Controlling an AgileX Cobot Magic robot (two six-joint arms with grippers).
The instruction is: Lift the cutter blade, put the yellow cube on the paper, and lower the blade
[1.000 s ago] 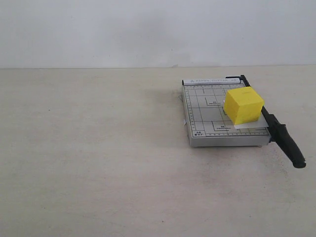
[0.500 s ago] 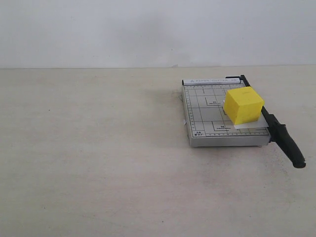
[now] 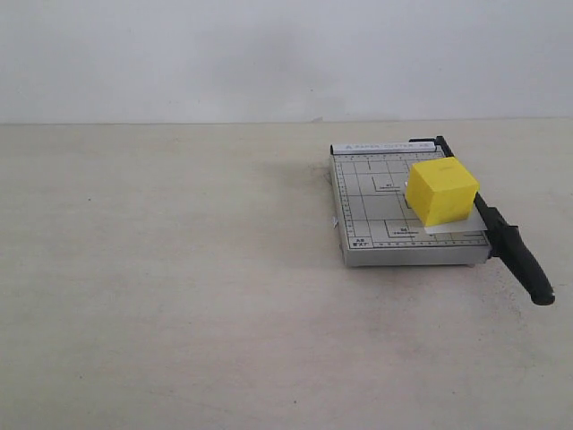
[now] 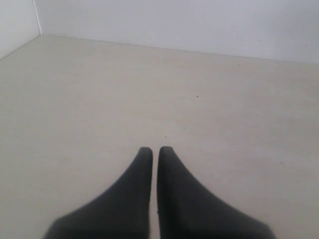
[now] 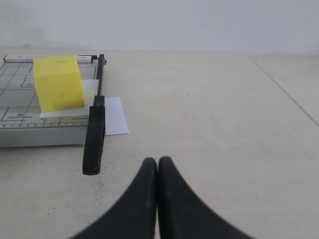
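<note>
Blade-lowering looks to us like the step in hand, and it seems as good as done. The cutter blade lies flat along the edge of the grey base, and its thick handle reaches past the base's corner, a short way ahead of the right jaws and off to one side of their line. Those jaws are clenched on nothing, tips pressed together above the bare worktop. Beyond the blade from them, the yellow cube sits on the paper, which lies on the base, with a white strip showing on the jaws' side of the blade. The left jaws are likewise closed and empty, with only worktop ahead of them and none of the task's things near. To finish well, we would first judge whether the blade is fully seated. If it needs a last press, we would bring the right jaws over the thick handle rather than the thin arm, push straight down, and keep clear of the cube so it does not slide off the paper.
</note>
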